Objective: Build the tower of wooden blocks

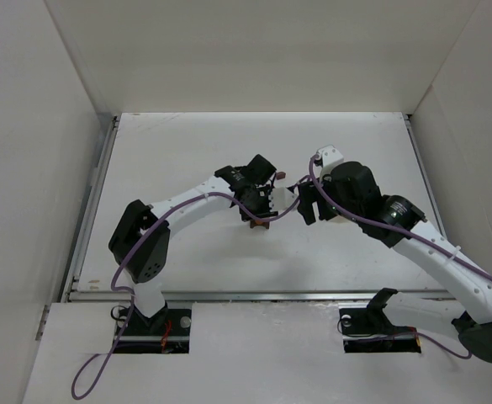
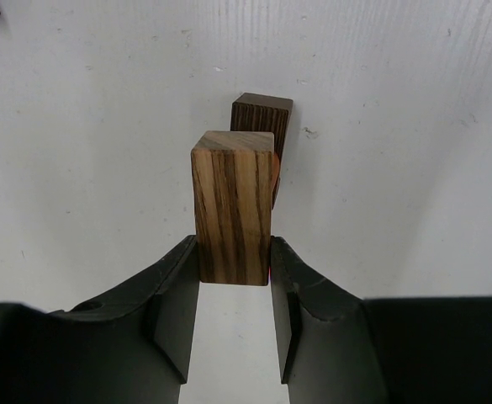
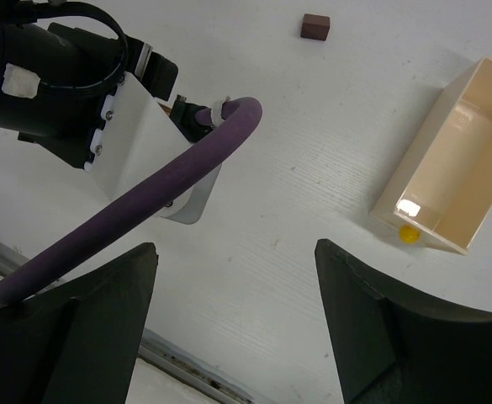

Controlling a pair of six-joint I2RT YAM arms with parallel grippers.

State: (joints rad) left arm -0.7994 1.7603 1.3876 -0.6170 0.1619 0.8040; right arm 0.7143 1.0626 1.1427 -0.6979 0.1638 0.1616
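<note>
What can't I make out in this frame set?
- Top external: blocks beneath the left gripper, too small and covered by it.
- Left wrist: dark block, lower part hidden behind the held striped block.

Right gripper [image 3: 233, 261], jaws apart, above a white table [image 3: 296, 210]: purple cable [image 3: 145, 202], left arm [image 3: 60, 76], 1 small brown block [image 3: 314, 26], 1 cream box [image 3: 422, 156].

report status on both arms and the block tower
Left end effector shut on striped tan block, dark block just behind it. Right end effector open, empty. Left arm's purple cable crosses in front of it.
</note>
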